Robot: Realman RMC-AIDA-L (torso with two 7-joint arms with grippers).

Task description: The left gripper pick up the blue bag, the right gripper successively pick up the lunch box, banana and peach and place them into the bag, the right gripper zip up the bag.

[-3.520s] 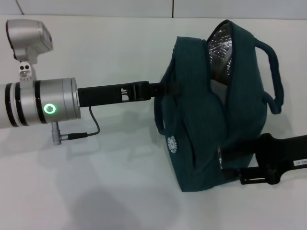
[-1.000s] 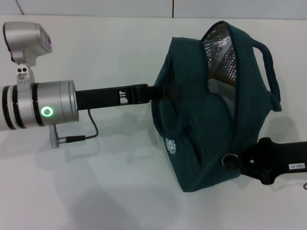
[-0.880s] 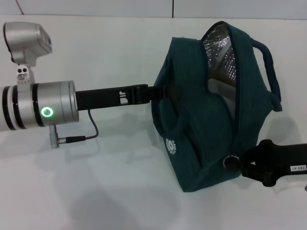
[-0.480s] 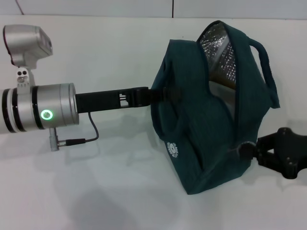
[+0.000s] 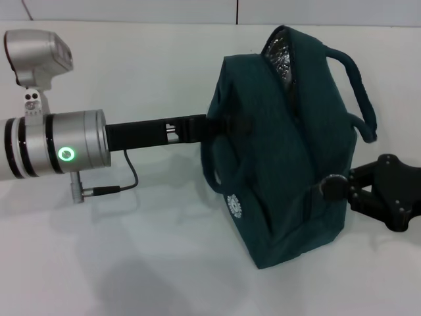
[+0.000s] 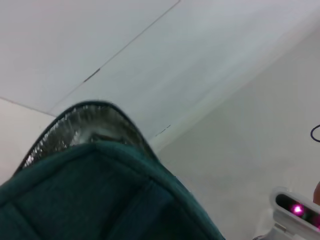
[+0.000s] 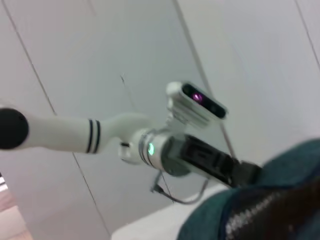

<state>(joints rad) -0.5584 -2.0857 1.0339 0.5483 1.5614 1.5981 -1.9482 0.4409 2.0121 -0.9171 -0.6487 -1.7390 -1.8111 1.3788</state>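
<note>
The blue bag [image 5: 276, 151] stands on the white table, tilted. My left gripper [image 5: 220, 125] reaches in from the left on its silver wrist [image 5: 66, 153] and is shut on the bag's left side near a strap. My right gripper [image 5: 337, 187] is at the bag's right side, shut on the zipper pull [image 5: 327, 189]. Only a narrow slit of silvery lining [image 5: 279, 56] shows at the bag's far end. The left wrist view shows the bag's rim and lining [image 6: 90, 130]. The right wrist view shows bag fabric [image 7: 270, 210] and the left arm [image 7: 160, 150]. The lunch box, banana and peach are out of view.
The white table [image 5: 131, 263] stretches out in front of and left of the bag. One rope handle [image 5: 352, 79] arches over the bag's far right, another loops at its left side [image 5: 210, 168]. A thin cable [image 5: 125, 174] hangs under the left wrist.
My right gripper has moved up and away along the bag with the zipper pull. The wide opening showing silvery lining has closed to a narrow slit. The bag has shifted slightly.
</note>
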